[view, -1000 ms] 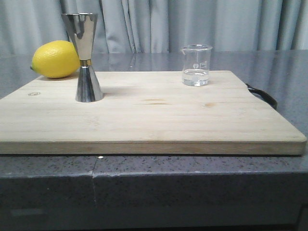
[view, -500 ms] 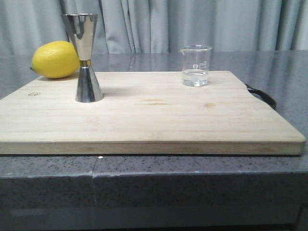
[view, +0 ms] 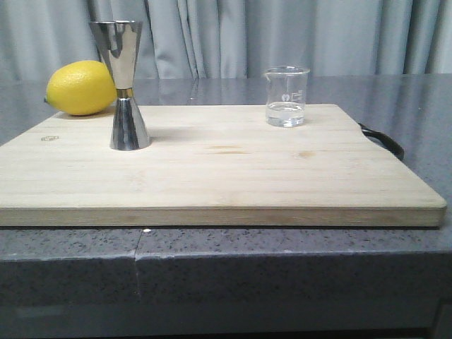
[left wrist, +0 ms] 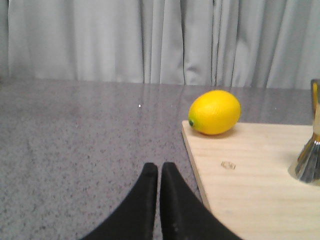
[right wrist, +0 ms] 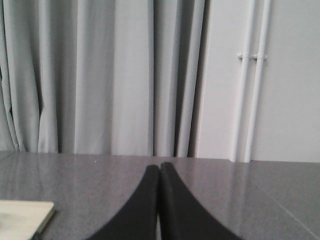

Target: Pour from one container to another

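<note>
A small clear glass beaker with white marks and a little clear liquid stands upright at the back right of the wooden board. The tall steel jigger with a gold band at its waist stands upright at the board's left; its base shows in the left wrist view. My left gripper is shut and empty over the grey counter, left of the board's edge. My right gripper is shut and empty over bare counter, right of the board. Neither gripper appears in the front view.
A yellow lemon lies at the board's back left corner, just behind the jigger, also seen as the lemon from the left wrist. A black strap sticks out from the board's right side. Grey curtains hang behind the counter.
The view of the board and its objects has shifted very slightly to the left; the beaker, jigger and lemon keep their places on the board.
</note>
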### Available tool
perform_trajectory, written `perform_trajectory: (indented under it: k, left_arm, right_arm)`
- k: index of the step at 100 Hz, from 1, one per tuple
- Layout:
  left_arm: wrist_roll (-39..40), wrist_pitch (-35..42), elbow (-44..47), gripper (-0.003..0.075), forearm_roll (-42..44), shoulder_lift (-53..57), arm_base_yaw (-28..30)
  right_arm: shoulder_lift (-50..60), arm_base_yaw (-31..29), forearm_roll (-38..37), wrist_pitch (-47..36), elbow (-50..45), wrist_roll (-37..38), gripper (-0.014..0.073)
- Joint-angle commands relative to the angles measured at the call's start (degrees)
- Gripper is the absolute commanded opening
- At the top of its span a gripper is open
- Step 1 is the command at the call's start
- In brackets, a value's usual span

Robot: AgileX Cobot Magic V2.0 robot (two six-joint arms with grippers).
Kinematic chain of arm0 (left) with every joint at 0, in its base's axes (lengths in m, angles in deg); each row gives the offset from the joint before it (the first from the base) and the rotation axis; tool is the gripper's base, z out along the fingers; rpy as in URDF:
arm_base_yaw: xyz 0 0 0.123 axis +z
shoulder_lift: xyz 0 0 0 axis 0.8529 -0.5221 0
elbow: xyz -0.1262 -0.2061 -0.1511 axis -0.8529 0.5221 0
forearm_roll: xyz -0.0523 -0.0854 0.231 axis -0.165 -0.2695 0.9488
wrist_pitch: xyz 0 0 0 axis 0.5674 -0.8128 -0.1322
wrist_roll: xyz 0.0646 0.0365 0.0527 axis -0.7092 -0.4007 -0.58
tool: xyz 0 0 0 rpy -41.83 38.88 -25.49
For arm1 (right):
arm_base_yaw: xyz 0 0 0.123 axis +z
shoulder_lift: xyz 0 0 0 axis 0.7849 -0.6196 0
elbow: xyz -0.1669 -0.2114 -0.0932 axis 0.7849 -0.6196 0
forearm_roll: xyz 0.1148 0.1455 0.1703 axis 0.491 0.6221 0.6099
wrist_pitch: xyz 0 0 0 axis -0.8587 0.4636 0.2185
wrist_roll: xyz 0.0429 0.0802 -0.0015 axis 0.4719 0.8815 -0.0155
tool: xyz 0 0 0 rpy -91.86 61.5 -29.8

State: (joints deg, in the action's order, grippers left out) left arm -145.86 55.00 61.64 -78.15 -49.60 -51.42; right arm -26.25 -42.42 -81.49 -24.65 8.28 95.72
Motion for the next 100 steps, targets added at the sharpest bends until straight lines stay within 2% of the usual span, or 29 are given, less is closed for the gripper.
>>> perform_trajectory:
  k: [1, 21, 66, 86, 90, 100]
  left_arm:
    - [-0.14, -1.58, 0.06, -0.0019, -2.32, -0.36, -0.47]
    - [-0.14, -3.78, 0.33, -0.0019, -2.32, -0.36, -0.47]
    - [-0.14, -4.82, 0.33, -0.002, -2.63, -0.36, -2.44]
    - [-0.14, -4.72, 0.33, -0.0019, -2.63, 0.05, -6.56]
    - [-0.14, -3.43, 0.33, -0.002, -2.63, 0.99, -7.61]
    - [-0.04, 5.64, -0.76, -0.0019, -2.63, 2.48, -9.69]
  right_arm:
    - [0.61, -0.17, -1.39, -3.22, -0.74, 0.15, -0.0054]
    - [0.61, -0.17, -1.39, -7.39, -1.61, 0.15, -0.0054]
    - [0.61, -0.17, -1.39, -7.3, -1.61, 0.15, -0.0057]
    - [0.61, -0.17, -1.39, -7.3, -1.61, 0.15, -0.0057]
    - [0.61, -0.17, -1.39, -7.3, -1.61, 0.15, -0.0057]
    - [0.61, -0.17, -1.39, -7.3, -1.61, 0.15, -0.0057]
